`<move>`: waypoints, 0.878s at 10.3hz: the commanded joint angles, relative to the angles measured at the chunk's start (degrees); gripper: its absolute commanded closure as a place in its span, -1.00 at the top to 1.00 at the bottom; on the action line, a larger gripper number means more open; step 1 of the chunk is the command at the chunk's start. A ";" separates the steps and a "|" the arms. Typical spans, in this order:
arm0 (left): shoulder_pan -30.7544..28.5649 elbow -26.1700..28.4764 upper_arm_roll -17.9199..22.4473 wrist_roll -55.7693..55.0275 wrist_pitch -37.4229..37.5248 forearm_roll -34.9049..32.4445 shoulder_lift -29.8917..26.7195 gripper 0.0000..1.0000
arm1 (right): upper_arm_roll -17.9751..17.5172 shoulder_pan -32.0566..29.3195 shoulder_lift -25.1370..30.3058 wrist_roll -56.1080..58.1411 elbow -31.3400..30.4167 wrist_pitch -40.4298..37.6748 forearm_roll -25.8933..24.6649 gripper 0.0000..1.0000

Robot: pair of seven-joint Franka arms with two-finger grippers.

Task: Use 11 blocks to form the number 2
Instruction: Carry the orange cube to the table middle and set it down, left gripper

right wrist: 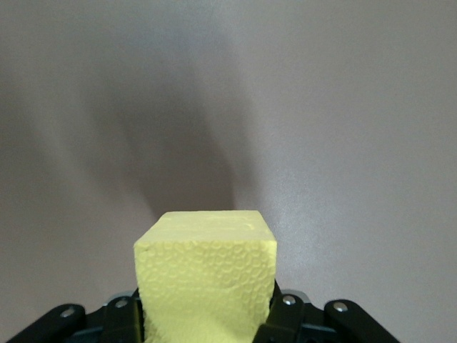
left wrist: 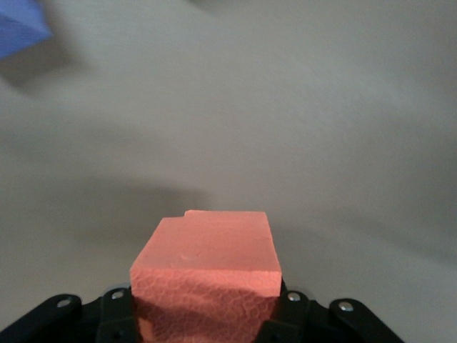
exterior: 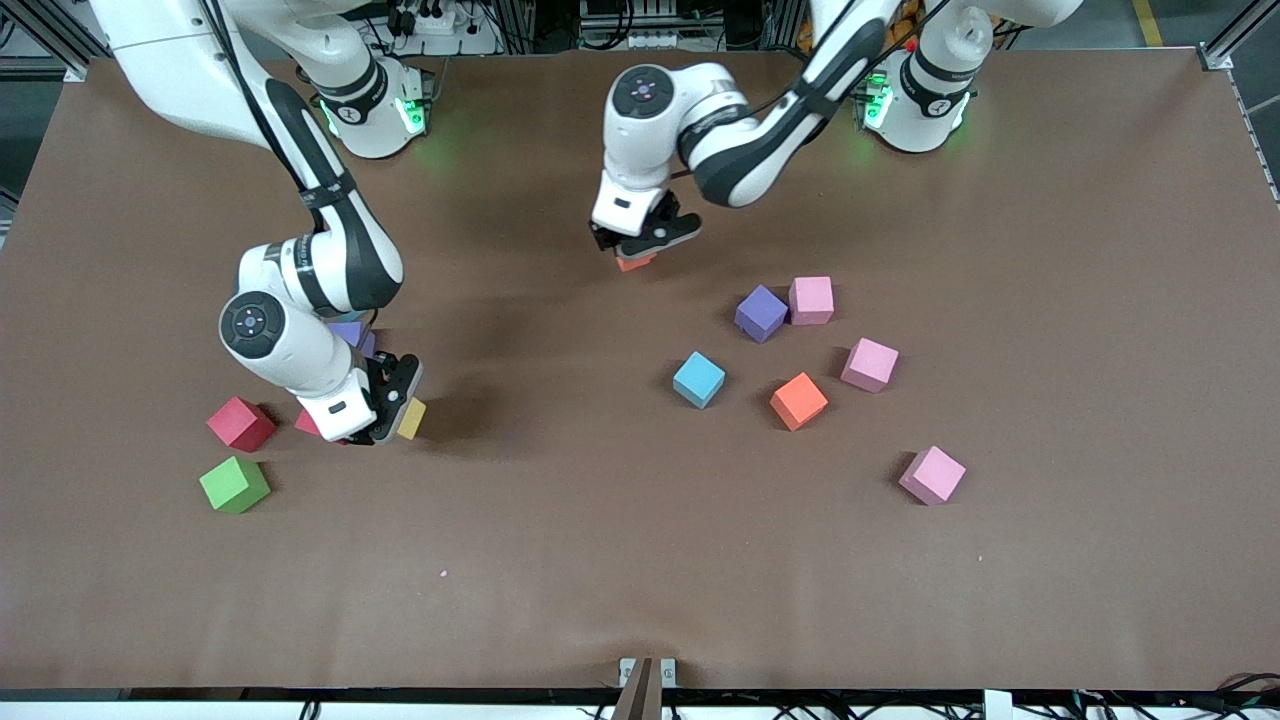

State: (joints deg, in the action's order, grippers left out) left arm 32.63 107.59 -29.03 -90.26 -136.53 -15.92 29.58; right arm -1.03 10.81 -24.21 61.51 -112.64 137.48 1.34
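Green block (exterior: 234, 484), the piece nearest the camera, sits at the lower left of the front view on the brown tabletop (exterior: 560, 560), with a red block (exterior: 241, 423) just above it in the frame. Beside these, the right gripper (exterior: 392, 415) hangs low at the left of centre, its fingers narrowed onto a yellow block (exterior: 412, 418); the right wrist view shows that yellow cube clamped between the fingers with only bare tabletop ahead of it. A purple block (exterior: 352, 334) and another red one (exterior: 308, 423) peek out from under this arm. Moving to the upper middle of the frame, the left gripper (exterior: 640, 245) has its fingers closed on an orange block (exterior: 635, 263), seen large in the left wrist view with open tabletop in front. To the right of centre lie the loose pieces: a light blue block (exterior: 698, 379), a second purple block (exterior: 761, 313) touching a pink block (exterior: 811, 300), a second orange block (exterior: 798, 401), and two more pink blocks, one in the middle right (exterior: 869, 364) and one lower right (exterior: 932, 475). No part of the number 2 is laid yet. The open centre of the tabletop lies between the two loaded grippers, so each cube appears to need carrying inward, the yellow one rightward in the frame and the held orange one leftward.
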 commanded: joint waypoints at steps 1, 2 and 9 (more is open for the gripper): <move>4.53 -6.07 0.29 1.13 0.21 -4.90 6.00 -0.67 | -0.29 -1.40 2.40 3.16 -0.83 -3.18 0.33 -0.04; 5.42 -6.07 0.29 1.66 0.21 -7.95 7.14 -0.67 | -0.29 -1.75 3.28 4.39 -1.09 -4.92 0.42 -0.07; 11.05 -7.92 0.29 14.91 0.12 -10.62 11.81 -0.64 | -0.37 -1.40 9.60 10.82 -2.67 -12.57 0.51 -0.07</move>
State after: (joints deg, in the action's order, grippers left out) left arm 43.13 100.86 -28.96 -78.60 -136.69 -25.61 40.57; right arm -1.17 9.59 -18.20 70.46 -112.80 126.87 1.36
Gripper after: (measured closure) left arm 0.405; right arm 0.445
